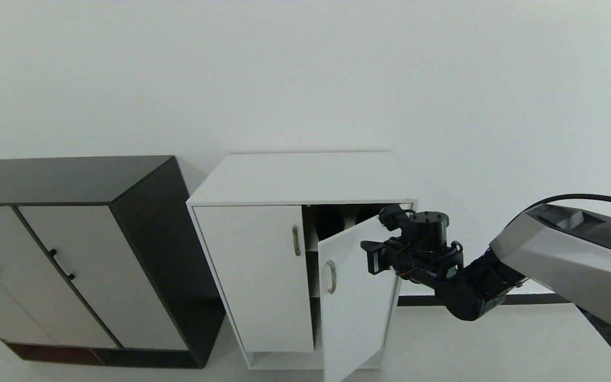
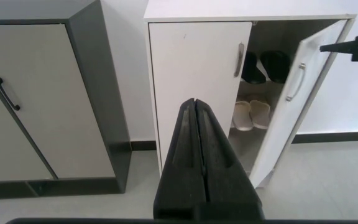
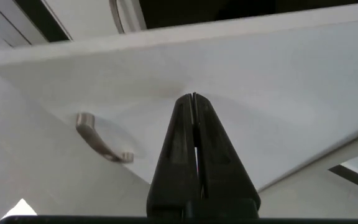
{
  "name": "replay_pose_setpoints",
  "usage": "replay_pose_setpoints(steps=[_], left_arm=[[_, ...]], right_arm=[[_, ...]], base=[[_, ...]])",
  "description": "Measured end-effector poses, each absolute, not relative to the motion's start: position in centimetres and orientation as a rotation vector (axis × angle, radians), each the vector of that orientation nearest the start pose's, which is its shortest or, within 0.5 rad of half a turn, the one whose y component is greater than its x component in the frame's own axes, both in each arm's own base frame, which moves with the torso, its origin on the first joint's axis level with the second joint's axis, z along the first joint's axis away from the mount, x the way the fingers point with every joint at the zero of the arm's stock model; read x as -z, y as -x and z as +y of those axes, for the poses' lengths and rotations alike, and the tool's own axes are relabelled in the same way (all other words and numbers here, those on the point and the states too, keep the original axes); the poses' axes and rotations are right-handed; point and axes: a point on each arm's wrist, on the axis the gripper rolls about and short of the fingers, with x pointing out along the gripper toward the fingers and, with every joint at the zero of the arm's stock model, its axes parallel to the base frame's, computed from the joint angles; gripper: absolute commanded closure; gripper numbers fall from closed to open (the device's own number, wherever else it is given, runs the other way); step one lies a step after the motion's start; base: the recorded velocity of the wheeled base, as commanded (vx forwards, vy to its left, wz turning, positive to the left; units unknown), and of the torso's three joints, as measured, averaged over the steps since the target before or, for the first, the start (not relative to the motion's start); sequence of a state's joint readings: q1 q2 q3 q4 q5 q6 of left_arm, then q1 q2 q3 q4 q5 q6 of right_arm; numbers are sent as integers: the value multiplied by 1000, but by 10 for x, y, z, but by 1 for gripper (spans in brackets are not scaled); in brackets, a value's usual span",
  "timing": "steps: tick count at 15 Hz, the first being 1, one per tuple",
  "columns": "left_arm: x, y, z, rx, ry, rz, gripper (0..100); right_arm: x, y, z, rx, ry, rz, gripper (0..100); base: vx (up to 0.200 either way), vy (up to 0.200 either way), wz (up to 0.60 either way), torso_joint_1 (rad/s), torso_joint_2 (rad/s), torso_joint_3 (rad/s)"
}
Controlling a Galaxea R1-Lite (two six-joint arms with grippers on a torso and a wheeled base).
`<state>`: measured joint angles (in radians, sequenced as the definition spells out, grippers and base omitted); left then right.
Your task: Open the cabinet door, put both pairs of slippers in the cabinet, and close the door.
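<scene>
The white cabinet (image 1: 300, 178) stands against the wall with its left door (image 1: 255, 270) closed and its right door (image 1: 356, 297) swung partly open. My right gripper (image 1: 365, 246) is shut, its tip against the outer face of the right door (image 3: 241, 68) above the handle (image 3: 101, 140). Inside, a black pair of slippers (image 2: 266, 65) lies on the upper shelf. A white pair of slippers (image 2: 252, 115) lies on the shelf below. My left gripper (image 2: 194, 102) is shut on nothing, held back from the cabinet and facing its left door (image 2: 194, 68).
A black cabinet (image 1: 72, 249) with grey doors stands close to the left of the white one. Pale floor lies in front of both. A dark baseboard strip (image 1: 528, 300) runs along the wall to the right.
</scene>
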<state>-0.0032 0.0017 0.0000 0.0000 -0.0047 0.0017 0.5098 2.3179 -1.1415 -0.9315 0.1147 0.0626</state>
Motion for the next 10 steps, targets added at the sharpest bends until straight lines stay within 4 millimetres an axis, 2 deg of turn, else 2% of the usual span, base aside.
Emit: replay_pose_setpoints(steps=[3, 10], left_arm=[[-76, 23, 0, 7, -2, 2, 100], [-76, 23, 0, 7, -2, 2, 100]], right_arm=[[-66, -392, 219, -596, -15, 239, 100], [-58, -419, 218, -537, -14, 244, 100]], base=[[0, 0, 0, 0, 0, 0], [0, 0, 0, 0, 0, 0]])
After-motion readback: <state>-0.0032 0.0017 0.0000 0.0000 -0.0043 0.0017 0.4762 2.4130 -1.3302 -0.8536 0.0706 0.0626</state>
